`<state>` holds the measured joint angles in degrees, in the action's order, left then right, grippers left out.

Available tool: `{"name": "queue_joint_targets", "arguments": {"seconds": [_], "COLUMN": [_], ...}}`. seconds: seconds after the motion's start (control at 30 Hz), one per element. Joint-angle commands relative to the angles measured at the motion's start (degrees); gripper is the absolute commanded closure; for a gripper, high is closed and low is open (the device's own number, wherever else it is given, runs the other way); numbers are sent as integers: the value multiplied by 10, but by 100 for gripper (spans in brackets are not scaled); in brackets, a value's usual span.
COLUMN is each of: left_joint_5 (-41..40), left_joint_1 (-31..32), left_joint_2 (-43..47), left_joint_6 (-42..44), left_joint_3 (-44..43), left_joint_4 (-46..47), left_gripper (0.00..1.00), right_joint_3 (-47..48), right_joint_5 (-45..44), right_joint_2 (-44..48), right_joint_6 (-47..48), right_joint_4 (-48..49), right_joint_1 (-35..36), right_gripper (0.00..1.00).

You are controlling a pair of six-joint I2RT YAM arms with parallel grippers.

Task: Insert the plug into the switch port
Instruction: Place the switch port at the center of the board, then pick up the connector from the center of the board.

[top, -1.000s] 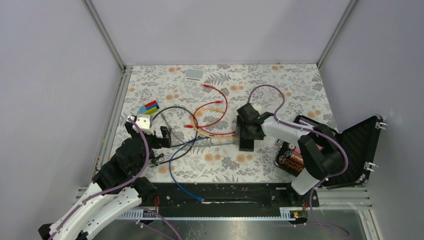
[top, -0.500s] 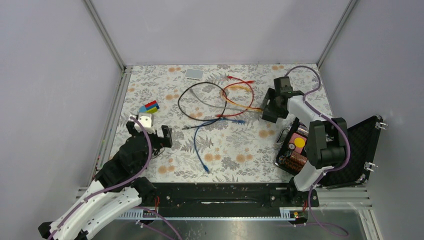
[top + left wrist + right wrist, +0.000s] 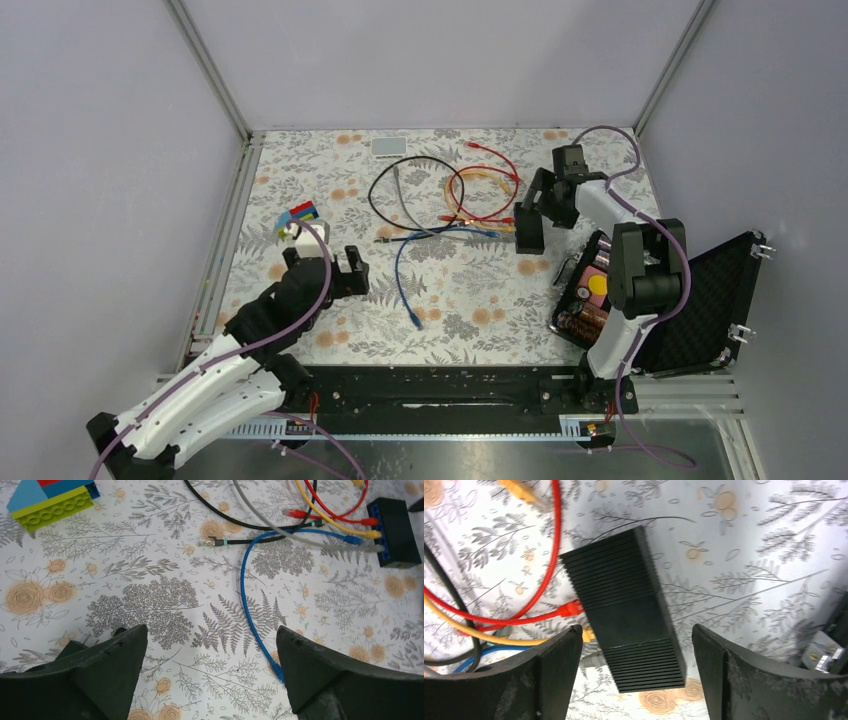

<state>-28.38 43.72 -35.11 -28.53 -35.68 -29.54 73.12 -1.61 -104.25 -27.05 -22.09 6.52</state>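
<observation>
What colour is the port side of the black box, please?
The port side is blue, clearest in left wrist view.

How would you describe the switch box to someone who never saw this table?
Find the open black case at the right edge of the table. Left of it, below the right tool, lies a flat black ribbed box. Unlike the small pale box at the far edge, it has coloured cables at its side.

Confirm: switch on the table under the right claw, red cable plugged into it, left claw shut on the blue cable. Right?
Wrong on the left claw: it is open and holds nothing; the blue cable lies on the table below, per the left wrist view. The rest stands: switch under the right claw, red cable plugged in.
</observation>
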Motion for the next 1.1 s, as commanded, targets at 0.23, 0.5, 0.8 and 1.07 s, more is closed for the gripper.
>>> {"name": "queue_joint_targets", "arguments": {"seconds": [0.23,0.5,0.8,1.07], "left_joint_5": [29,211,281,301], "left_joint_1": [-66,-213,-292,-287], "left_joint_2": [-128,-282,-503,-683], "left_joint_6": [-10,14,-67,-97], "left_joint_3": [-117,-200,-214,-293], "left_joint_4": [32,57,268,311], "left_gripper": [7,24,33,38], "right_joint_3": [-18,-34,-249,-217], "right_joint_5": [57,90,200,321], "right_joint_2": [61,125,277,193], "right_joint_6": [45,34,-38,-23], "right_joint_4": [12,44,355,310], "right_joint_1": [-19,10,69,47], "right_gripper": [11,1,1,0]}}
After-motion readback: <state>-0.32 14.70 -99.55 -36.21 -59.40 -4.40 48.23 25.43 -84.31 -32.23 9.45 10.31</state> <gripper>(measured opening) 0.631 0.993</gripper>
